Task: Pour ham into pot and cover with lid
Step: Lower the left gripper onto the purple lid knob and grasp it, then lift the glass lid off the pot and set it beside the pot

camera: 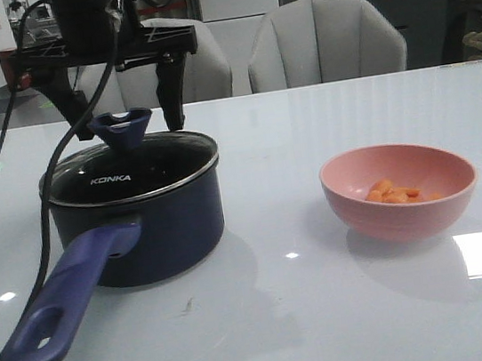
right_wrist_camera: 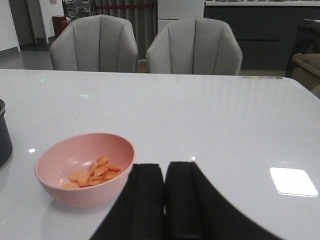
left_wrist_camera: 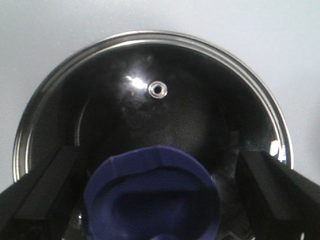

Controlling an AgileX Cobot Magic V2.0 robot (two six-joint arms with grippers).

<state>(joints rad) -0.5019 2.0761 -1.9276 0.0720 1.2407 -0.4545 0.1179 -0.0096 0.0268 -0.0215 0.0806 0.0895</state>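
Nearest, the pot sat covered by its lid, the left tool spread around the knob, while ham remained unpoured in the bowl and the right tool was pressed together.

I see the lid seated on the pot, steam vent near centre. Blue knob sits at 6 o'clock, flanked by my left gripper's fingers, spread apart, not touching it.
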